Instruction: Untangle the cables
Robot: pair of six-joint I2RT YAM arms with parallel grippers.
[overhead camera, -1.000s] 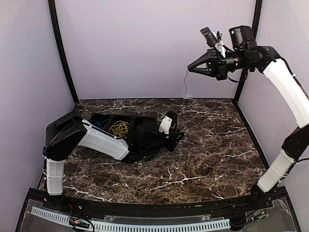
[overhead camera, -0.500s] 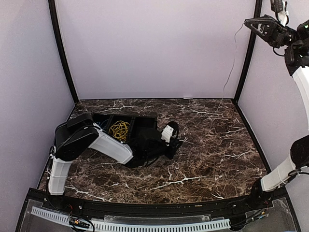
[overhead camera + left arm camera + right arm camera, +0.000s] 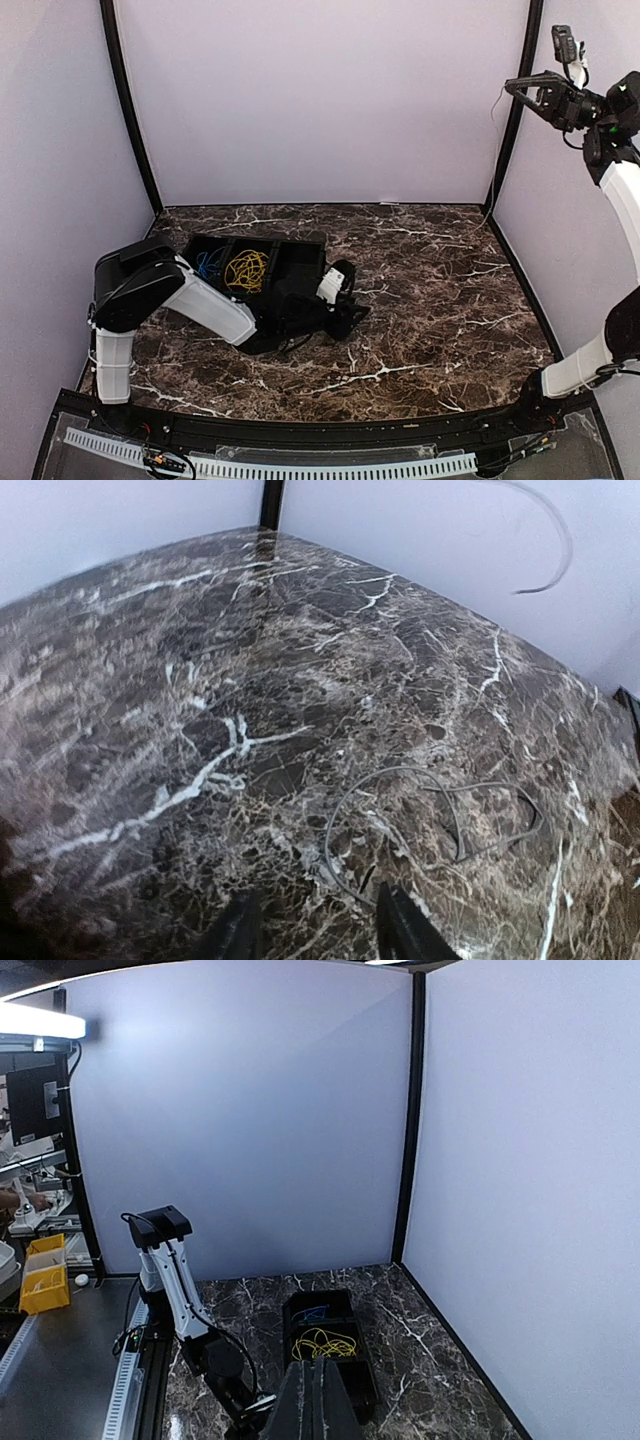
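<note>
I had the right gripper (image 3: 512, 88) high, fingers pinched on the grey cable (image 3: 397, 770). Its slack looped on the table (image 3: 150, 680) by the left gripper (image 3: 315, 928), whose fingers were apart. The yellow cable (image 3: 246, 268) and blue cable (image 3: 208, 263) sat in the tray (image 3: 300, 245). Best move, I judged: pin the loop, pull slowly.

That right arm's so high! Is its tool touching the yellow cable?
Apart. Top view: right tool, pinching a grey cable, is high up; yellow cable lies in the tray.

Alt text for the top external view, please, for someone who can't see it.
The right end effector is raised high at upper right, apparently shut on a thin grey cable trailing to the marble table. The left end effector lies low near table centre, beside a black tray holding a blue cable and a yellow cable.
</note>
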